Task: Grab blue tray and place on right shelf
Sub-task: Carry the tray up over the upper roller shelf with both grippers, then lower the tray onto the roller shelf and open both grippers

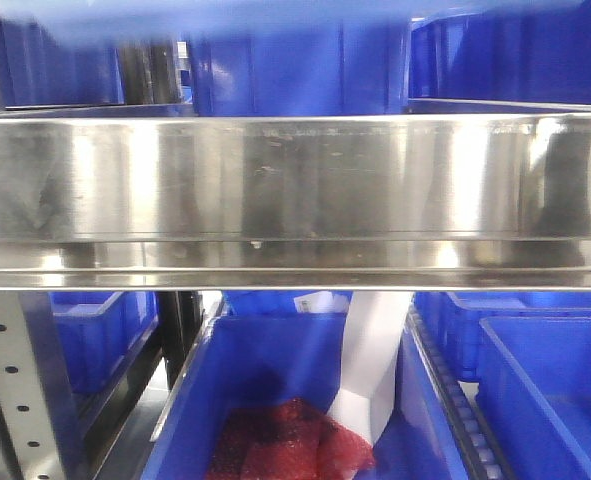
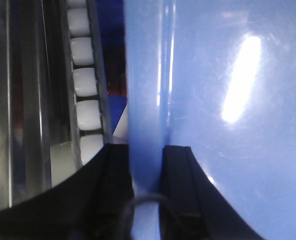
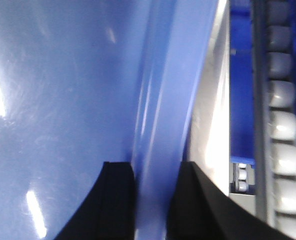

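the left gripper [image 2: 148, 187] is clamped on one rim of the blue tray [image 2: 228, 100], the right gripper [image 3: 155, 200] on the opposite rim; the tray is seen blurred above the front lip of the right shelf [image 1: 295, 190], with white rollers [image 2: 85, 85] beside it and dark-blue bins [image 1: 275, 390] below

Glare streaks on blurry blue tray [image 2: 238, 165]

The left end effector [image 2: 146, 152] is pinching the rim of the blue tray [image 2: 228, 100] between its black fingers [image 2: 112, 175], while the right end effector [image 3: 155, 167] is clamping that rim likewise.
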Tool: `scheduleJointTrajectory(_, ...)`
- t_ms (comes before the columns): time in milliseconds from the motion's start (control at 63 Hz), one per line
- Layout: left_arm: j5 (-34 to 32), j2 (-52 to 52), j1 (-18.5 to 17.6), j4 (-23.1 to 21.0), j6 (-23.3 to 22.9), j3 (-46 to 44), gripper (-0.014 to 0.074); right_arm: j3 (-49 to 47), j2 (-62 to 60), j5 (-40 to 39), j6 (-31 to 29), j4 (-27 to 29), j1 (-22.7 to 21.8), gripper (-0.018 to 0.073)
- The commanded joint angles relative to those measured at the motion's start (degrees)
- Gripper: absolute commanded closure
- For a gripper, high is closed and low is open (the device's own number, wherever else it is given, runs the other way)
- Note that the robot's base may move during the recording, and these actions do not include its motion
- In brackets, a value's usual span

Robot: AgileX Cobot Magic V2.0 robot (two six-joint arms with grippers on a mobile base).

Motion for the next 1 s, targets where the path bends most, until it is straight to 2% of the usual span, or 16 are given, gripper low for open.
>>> scheduleJointTrajectory(0,-2.4,0.3,0.8,-0.8,0.8,-2.2,0.0645,-2.2,0.9,-4.8,-1.6,0.8,0.0,0.0503)
scheduleJointTrajectory(238,-2.2,4.3,1.5,-0.9,1.1,-2.2,0.0641,-2.2,6.8,-6.3,-1.6,0.8,0.0,0.0500)
scheduleJointTrajectory(301,-2.2,4.5,1.5,-1.0,1.3,-2.2,0.0613,-2.2,7.6,-6.2,-1.6,0.8,0.0,0.0473)
scheduleJointTrajectory(349,-2.1,4.7,1.5,-1.2,1.9,-2.2,0.0568,-2.2,7.7,-6.1,-1.6,0.8,0.0,0.0418)
scheduleJointTrajectory(508,-1.9,4.7,1.5,-1.5,2.3,-2.2,0.0274,-2.2,7.7,-5.9,-1.6,0.8,0.0,0.0059)
scheduleJointTrajectory(587,-1.9,4.7,1.5,-1.5,2.3,-2.2,0.0150,-2.2,7.6,-5.5,-1.6,0.6,0.0,-0.0090)
scheduleJointTrajectory(698,-1.9,4.4,1.5,-2.3,2.5,-2.2,0.0073,-2.2,7.3,-5.1,-1.6,0.2,0.0,-0.0071)
scheduleJointTrajectory(888,-2.0,1.3,0.9,-3.7,3.2,-2.2,0.0076,-2.2,3.4,-5.9,-1.5,-0.3,0.1,-0.0067)
scheduleJointTrajectory(983,-2.2,-2.7,-0.8,-2.6,3.8,-1.9,0.0120,-2.0,-0.4,-6.0,-1.6,-0.4,0.2,-0.0008)
